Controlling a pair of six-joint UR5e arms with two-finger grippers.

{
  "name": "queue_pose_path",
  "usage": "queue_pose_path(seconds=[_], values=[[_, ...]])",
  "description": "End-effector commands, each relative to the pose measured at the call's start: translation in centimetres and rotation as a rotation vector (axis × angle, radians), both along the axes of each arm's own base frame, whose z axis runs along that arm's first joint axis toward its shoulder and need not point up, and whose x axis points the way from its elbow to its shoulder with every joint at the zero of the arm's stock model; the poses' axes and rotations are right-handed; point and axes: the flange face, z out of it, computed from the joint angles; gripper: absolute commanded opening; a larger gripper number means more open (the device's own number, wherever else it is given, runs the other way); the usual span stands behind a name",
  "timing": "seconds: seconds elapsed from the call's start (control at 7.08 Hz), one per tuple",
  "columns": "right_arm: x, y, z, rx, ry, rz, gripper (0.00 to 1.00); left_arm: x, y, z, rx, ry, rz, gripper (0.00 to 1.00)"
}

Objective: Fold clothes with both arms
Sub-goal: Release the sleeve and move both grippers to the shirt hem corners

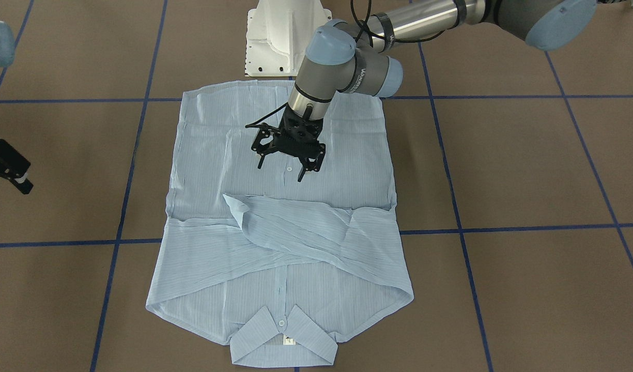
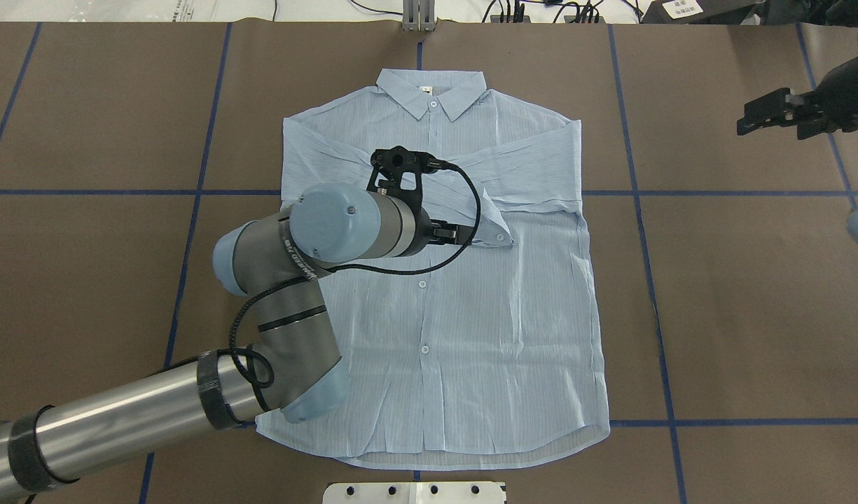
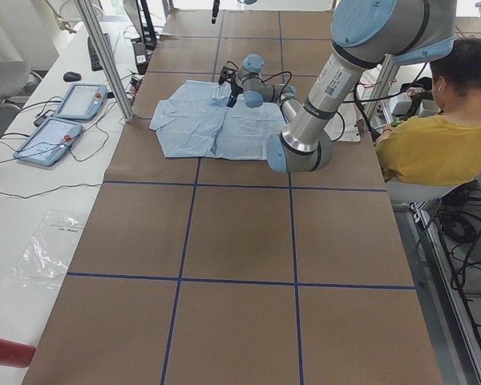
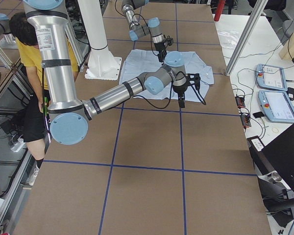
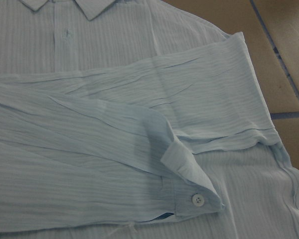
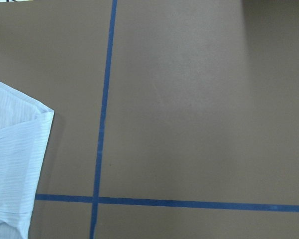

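The pale-blue striped shirt (image 1: 295, 248) lies flat on the brown table, buttons up, with its collar (image 2: 432, 94) on the side away from the robot. Both sleeves are folded across the chest. One cuff (image 5: 197, 199) with a white button lies on top near the middle. My left gripper (image 1: 280, 170) hovers over the shirt's front, just below the folded sleeves, open and empty. My right gripper (image 2: 747, 117) is off the shirt, over bare table to the right, and looks open and empty. The right wrist view shows only a shirt corner (image 6: 15, 149).
The white pedestal base (image 1: 280, 36) stands just behind the shirt's hem. Blue tape lines (image 2: 639, 192) cross the brown table. A seated person in yellow (image 3: 433, 136) is beside the table. Two tablets (image 3: 64, 120) lie on a side bench.
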Motion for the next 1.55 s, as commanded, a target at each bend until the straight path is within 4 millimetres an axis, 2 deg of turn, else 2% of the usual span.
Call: queue_pose_path(seconds=[0.0, 0.14, 0.28, 0.42, 0.57, 0.71, 0.85, 0.99, 1.13, 1.27, 1.41], values=[[-7.5, 6.8, -3.9, -0.036, -0.028, 0.069, 1.00, -7.1, 1.7, 2.4, 0.083, -0.043, 0.048, 1.00], [-10.0, 9.1, -5.1, -0.046, -0.046, 0.085, 1.00, -10.6, 3.5, 6.3, 0.063, -0.066, 0.059, 1.00], [-11.9, 11.1, -5.4, -0.054, -0.048, 0.079, 1.00, -13.0, 4.9, 8.8, 0.048, -0.086, 0.061, 1.00], [-13.9, 14.2, -5.7, -0.061, -0.049, 0.088, 1.00, -14.0, 5.4, 11.3, 0.011, -0.114, 0.050, 1.00], [-16.0, 17.5, -6.0, -0.070, -0.052, 0.108, 1.00, -15.4, 7.1, 13.8, -0.055, -0.123, 0.031, 1.00], [-17.4, 20.7, -5.6, -0.089, -0.046, 0.101, 1.00, -16.2, 10.5, 15.3, -0.125, -0.120, 0.045, 1.00], [-18.0, 23.9, -5.1, -0.086, -0.030, 0.107, 1.00, -15.4, 14.1, 16.5, -0.184, -0.125, 0.046, 1.00], [-18.6, 25.7, -4.2, -0.091, -0.010, 0.091, 1.00, -14.5, 17.4, 17.0, -0.239, -0.120, 0.062, 1.00], [-19.5, 26.8, -4.0, -0.088, -0.010, 0.114, 1.00, -12.6, 20.8, 17.6, -0.294, -0.131, 0.043, 1.00], [-19.9, 27.4, -4.0, -0.081, -0.009, 0.113, 1.00, -11.5, 22.6, 18.1, -0.330, -0.161, 0.030, 0.95], [-20.1, 27.9, -4.0, -0.087, -0.011, 0.108, 1.00, -10.3, 24.6, 18.6, -0.377, -0.194, 0.028, 0.74]])
